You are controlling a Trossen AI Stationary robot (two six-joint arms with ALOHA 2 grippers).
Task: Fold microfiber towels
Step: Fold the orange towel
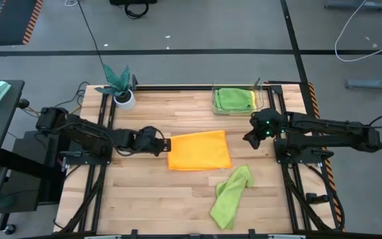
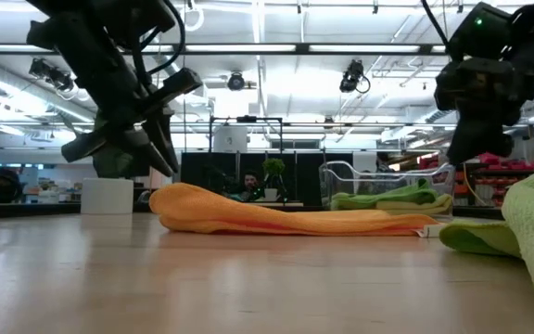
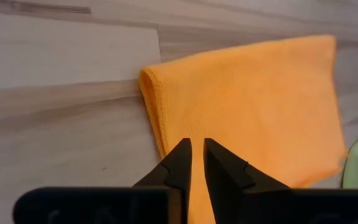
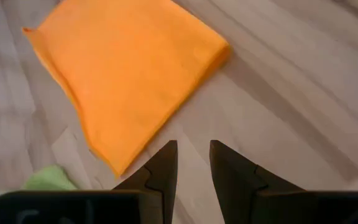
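Orange microfiber towel (image 1: 199, 150) lies flat, apparently folded once, mid-table, its long axis running left to right between your two arms. The left gripper (image 1: 164, 146) sits at the towel's left edge, raised over it; in the left wrist view its fingers (image 3: 180, 163) are nearly together with only a thin slit between them, over the towel's near hem. No cloth is pinched in that slit. The right gripper (image 1: 251, 138) hovers just off the towel's right edge, raised above the wood, fingers a little apart and holding nothing; bare board shows between them in the right wrist view. So the left arm is the nearer one, and the towel extends away from it toward the right arm. Judgement: the next fold likely carries the left edge across to the right.

Nearer the table's front edge, a lime green towel (image 1: 229, 196) lies crumpled, not yet folded, well apart from both grippers. At the back, a clear tray (image 1: 262, 99) holds a folded green towel (image 1: 233, 99) with a strip of yellow cloth showing at its edge. A teal plant in a white pot (image 1: 123, 98) stands at the back left corner.

Wooden butcher-block tabletop (image 1: 151, 192), pale and smooth. Beyond it: grey floor, cables, a lit workshop with a person seated far off.
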